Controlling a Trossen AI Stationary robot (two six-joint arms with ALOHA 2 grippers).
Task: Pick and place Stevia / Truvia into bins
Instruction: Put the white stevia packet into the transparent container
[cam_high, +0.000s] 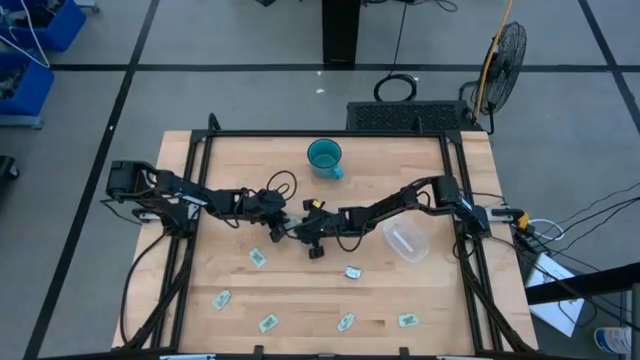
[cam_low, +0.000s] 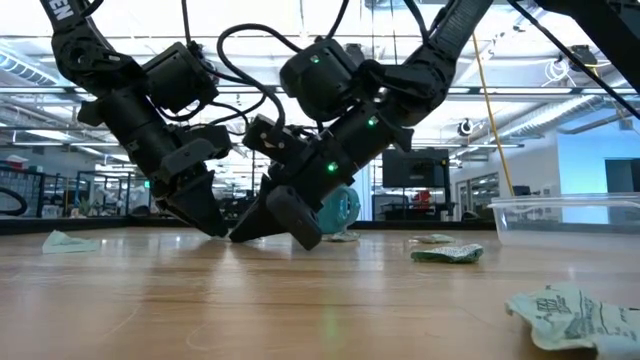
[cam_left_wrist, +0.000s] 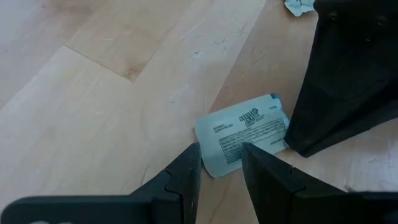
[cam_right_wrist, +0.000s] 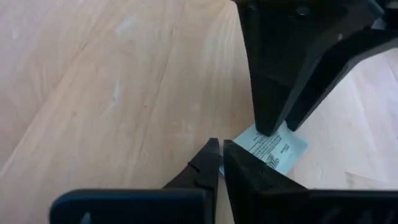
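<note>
From above, both arms meet near the middle of the desk (cam_high: 230, 290). The left end effector (cam_high: 279, 231) and the right end effector (cam_high: 303, 234) stand tip to tip, so the sachet between them is hidden here. Other sachets lie apart: one (cam_high: 258, 259) at about 7 o'clock from the meeting point, more (cam_high: 268, 323) along the front edge. The clear tub (cam_high: 408, 240) stands at 3 o'clock, and the teal mug (cam_high: 324, 157) at about 1 o'clock.

From desk height, both end effectors press their tips down onto the wood, very close together. A crumpled sachet (cam_low: 447, 253) and the tub wall (cam_low: 560, 215) show on the right.

In the left wrist view, the left fingers (cam_left_wrist: 186, 177) are narrow, with one edge of the sachet (cam_left_wrist: 245, 132) lying between them; whether they grip it I cannot tell. The other arm's finger (cam_left_wrist: 348, 81) touches the sachet's far corner.

In the right wrist view, the right fingers (cam_right_wrist: 208, 163) are almost closed, at the sachet's edge, holding nothing that I can see.

I judge the step is lifting this flat sachet. It is better that one end effector pins it while the other slides under an edge and closes slowly, then lifts straight.
</note>
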